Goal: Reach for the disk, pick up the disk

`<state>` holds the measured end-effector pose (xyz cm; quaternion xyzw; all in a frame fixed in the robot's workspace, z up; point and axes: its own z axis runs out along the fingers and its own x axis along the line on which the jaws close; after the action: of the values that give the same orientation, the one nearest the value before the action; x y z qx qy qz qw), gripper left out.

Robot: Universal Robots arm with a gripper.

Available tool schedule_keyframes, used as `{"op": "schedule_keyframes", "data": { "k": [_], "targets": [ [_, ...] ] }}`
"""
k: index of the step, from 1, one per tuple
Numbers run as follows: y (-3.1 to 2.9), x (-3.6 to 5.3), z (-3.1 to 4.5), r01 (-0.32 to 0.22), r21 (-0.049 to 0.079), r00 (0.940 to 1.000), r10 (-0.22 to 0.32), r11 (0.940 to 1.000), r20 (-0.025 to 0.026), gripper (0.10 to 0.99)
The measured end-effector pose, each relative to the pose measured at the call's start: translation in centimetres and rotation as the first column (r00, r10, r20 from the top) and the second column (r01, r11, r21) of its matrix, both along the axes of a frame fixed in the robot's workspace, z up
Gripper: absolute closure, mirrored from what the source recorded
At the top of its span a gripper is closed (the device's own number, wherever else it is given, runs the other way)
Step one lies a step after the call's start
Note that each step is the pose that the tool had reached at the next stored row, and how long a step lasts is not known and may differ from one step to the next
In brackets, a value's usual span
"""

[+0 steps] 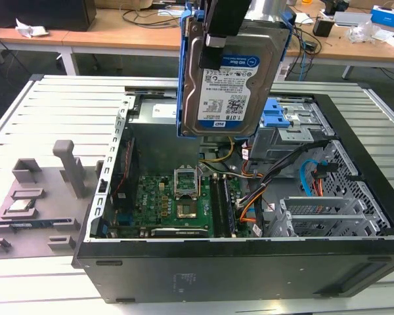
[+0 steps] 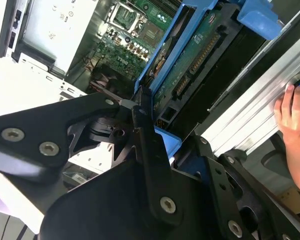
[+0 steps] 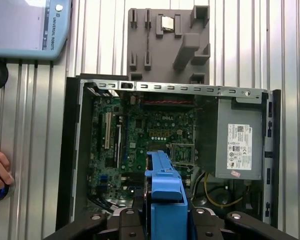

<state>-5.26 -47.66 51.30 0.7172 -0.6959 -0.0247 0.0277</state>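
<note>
We find the gripper (image 1: 226, 20) clamped on the disk (image 1: 233, 85), which hangs upright at upper centre of the exterior view, lifted clear above the open computer case (image 1: 249, 262). Below it: one motherboard (image 1: 177, 203), one grey drive cage (image 1: 295, 125) w/ blue latch. One grey fixture tray (image 1: 33, 203) at frame left holds one chip (image 1: 20, 205). One person's hand (image 2: 295, 130) shows at right edge, second wrist view.

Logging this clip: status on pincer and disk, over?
Pincer shut on the disk. Disk upright, lifted clear above the open computer case. Person's hand beside the case; nothing but the pincer touching the disk.
</note>
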Motion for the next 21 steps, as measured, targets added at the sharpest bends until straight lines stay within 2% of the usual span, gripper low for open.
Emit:
{"op": "schedule_keyframes", "data": {
  "k": [2,8,10,13,21],
  "targets": [
    [-0.48,0.0,-0.01,0.0,0.0,1.0,0.0,1.0,0.0,0.718],
    [-1.4,0.0,-0.02,0.0,0.0,1.0,0.0,1.0,0.0,0.718],
    [-1.96,0.0,-0.03,0.0,0.0,1.0,0.0,1.0,-0.0001,0.718],
    [-3.15,0.0,-0.05,0.0,0.0,1.0,0.0,1.0,0.0,0.718],
    [-4.16,0.0,-0.1,0.0,-0.001,1.0,0.0,1.0,0.0,0.718]
  ]
}}
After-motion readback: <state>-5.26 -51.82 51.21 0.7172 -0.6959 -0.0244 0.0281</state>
